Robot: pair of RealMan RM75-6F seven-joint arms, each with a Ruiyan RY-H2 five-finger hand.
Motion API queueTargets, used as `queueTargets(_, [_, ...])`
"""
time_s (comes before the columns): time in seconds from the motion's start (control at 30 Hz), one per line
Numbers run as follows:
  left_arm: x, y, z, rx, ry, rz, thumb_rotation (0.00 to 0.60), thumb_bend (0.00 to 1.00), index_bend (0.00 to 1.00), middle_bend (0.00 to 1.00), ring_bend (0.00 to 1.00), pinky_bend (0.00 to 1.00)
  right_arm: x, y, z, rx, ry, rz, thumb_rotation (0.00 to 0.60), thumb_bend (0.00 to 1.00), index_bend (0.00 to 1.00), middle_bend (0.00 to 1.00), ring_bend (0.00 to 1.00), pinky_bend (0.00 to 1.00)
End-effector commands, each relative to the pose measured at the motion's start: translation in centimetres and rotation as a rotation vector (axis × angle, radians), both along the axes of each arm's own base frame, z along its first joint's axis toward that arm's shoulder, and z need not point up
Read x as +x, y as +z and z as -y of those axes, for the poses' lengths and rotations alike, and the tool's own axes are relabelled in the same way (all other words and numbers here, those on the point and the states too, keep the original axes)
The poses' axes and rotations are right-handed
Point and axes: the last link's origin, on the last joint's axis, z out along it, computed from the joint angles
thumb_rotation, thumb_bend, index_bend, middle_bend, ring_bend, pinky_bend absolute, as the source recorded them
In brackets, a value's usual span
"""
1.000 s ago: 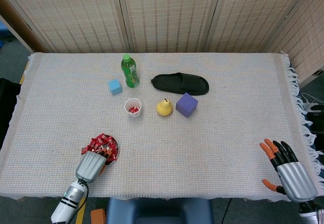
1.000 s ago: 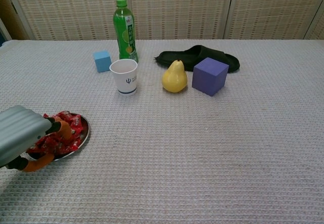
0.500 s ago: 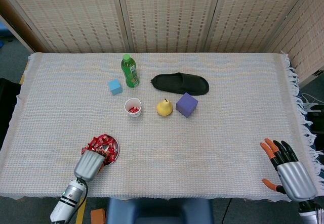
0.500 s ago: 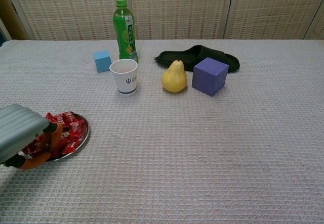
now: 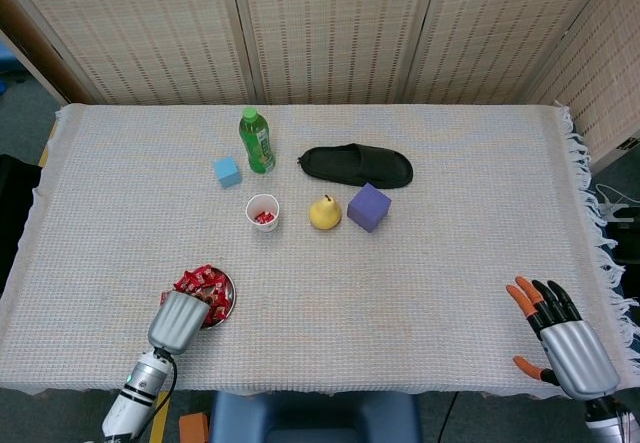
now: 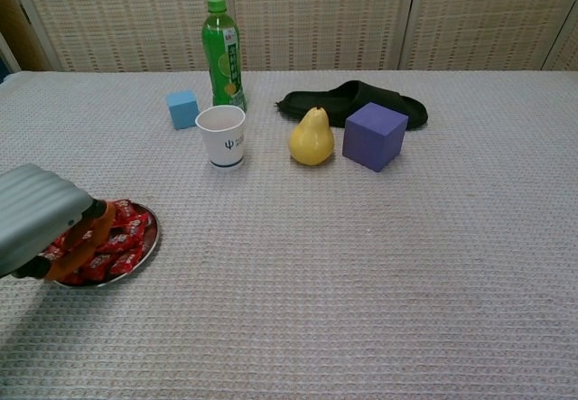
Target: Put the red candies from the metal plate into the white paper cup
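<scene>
The metal plate (image 5: pixel 226 285) (image 6: pixel 150 235) sits near the table's front left, heaped with red candies (image 5: pixel 203 281) (image 6: pixel 119 237). My left hand (image 5: pixel 180 320) (image 6: pixel 41 218) is over the plate's near side, its orange-tipped fingers (image 6: pixel 91 234) curled down into the heap. Whether a candy is pinched is hidden. The white paper cup (image 5: pixel 263 210) (image 6: pixel 222 135) stands upright farther back, with a few red candies inside. My right hand (image 5: pixel 562 334) hovers at the front right corner with fingers spread and nothing in it; the chest view does not show it.
Behind the cup stand a green bottle (image 5: pixel 256 140) (image 6: pixel 221 52) and a small blue cube (image 5: pixel 227 171) (image 6: pixel 182 108). To the cup's right are a yellow pear (image 5: pixel 324 212) (image 6: pixel 311 136), a purple cube (image 5: pixel 368 207) (image 6: pixel 374 135) and a black slipper (image 5: pixel 356 165) (image 6: pixel 348 102).
My left hand has lifted a little over the plate and its fingers have drawn closer together in the candy heap. The right hand has shifted slightly down.
</scene>
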Motion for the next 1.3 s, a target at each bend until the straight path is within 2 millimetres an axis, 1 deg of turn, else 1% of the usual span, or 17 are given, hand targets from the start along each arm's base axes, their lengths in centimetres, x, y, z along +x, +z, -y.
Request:
queueTargets(0.03, [0.2,0.2,-0.4,0.01,-0.005,-0.003,0.6,0.48,0.59,0.66,0.72,0.99,-0.1,0.1,0.1,-0.004,-0.005,0.001,0.6,0.05,0.0,0.0,0.0,0.0])
queueTargets(0.3, [0.9,1.2,-1.1,0.033,-0.018,0.001,0.6,0.48,0.59,0.66,0.72,0.99,-0.2,-0.1,0.5,0.003,-0.016,-0.004,0.6,0.05,0.0,0.0,0.0,0.0])
queueTargets(0.33, [0.9,1.2,-1.1,0.032,-0.021,-0.002,0.6,0.48,0.57,0.64,0.72,0.99,-0.2,-0.2,0.5,0.005,-0.016,-0.005,0.6,0.05,0.0,0.0,0.0,0.0])
queueTargets(0.4, [0.6,1.0,-1.0,0.027,-0.02,-0.009,0.6,0.46,0.51,0.59,0.73,0.98,-0.1,-0.2,0.5,0.006,-0.014,-0.005,0.6,0.05,0.0,0.0,0.0,0.0])
queueTargets(0.47, [0.6,0.5,-1.1,0.008,-0.006,-0.002,0.6,0.44,0.41,0.46,0.74,0.99,-0.1,-0.3,0.5,0.006,-0.013,-0.006,0.6,0.05,0.0,0.0,0.0,0.0])
queueTargets(0.53, [0.6,0.1,-1.2,-0.014,0.009,-0.011,0.6,0.42,0.27,0.26,0.75,1.0,-0.1,-0.3,0.5,0.007,-0.013,-0.006,0.6,0.05,0.0,0.0,0.0,0.0])
queueTargets(0.6, [0.8,-0.4,-1.3,-0.038,0.025,-0.023,0.6,0.4,0.12,0.09,0.75,1.0,-0.1,-0.2,0.5,0.006,-0.011,-0.005,0.6,0.05,0.0,0.0,0.0,0.0])
queueTargets(0.63, [0.9,-0.5,-1.4,-0.046,0.031,-0.028,0.6,0.4,0.06,0.03,0.75,1.0,-0.1,-0.2,0.5,0.004,-0.01,-0.005,0.6,0.05,0.0,0.0,0.0,0.0])
queueTargets(0.67, [1.0,-0.7,-1.4,-0.052,0.032,-0.034,0.6,0.39,0.02,0.01,0.76,1.0,-0.1,-0.1,0.5,0.003,-0.011,-0.004,0.6,0.05,0.0,0.0,0.0,0.0])
queueTargets(0.83, [1.2,-0.8,-1.5,-0.092,0.056,-0.048,0.6,0.38,0.0,0.0,0.76,1.0,-0.2,0.1,0.4,-0.006,-0.015,0.0,0.6,0.05,0.0,0.0,0.0,0.0])
queueTargets(1.07, [0.1,-0.9,-1.8,-0.175,0.161,-0.141,0.6,0.37,0.0,0.0,0.75,1.0,-0.2,0.0,0.4,-0.003,-0.015,-0.003,0.6,0.05,0.0,0.0,0.0,0.0])
queueTargets(1.17, [0.1,-0.8,-2.0,-0.176,0.18,-0.158,0.6,0.37,0.06,0.01,0.75,1.0,-0.2,0.0,0.5,-0.005,-0.016,-0.002,0.6,0.05,0.0,0.0,0.0,0.0])
queueTargets(1.2, [0.1,-0.7,-2.0,-0.174,0.185,-0.163,0.6,0.37,0.1,0.04,0.75,1.0,-0.2,0.0,0.5,-0.006,-0.017,-0.003,0.6,0.05,0.0,0.0,0.0,0.0])
queueTargets(1.3, [0.1,-0.7,-2.1,-0.167,0.187,-0.171,0.6,0.37,0.22,0.17,0.75,1.0,-0.2,0.0,0.6,-0.007,-0.02,-0.003,0.6,0.05,0.0,0.0,0.0,0.0])
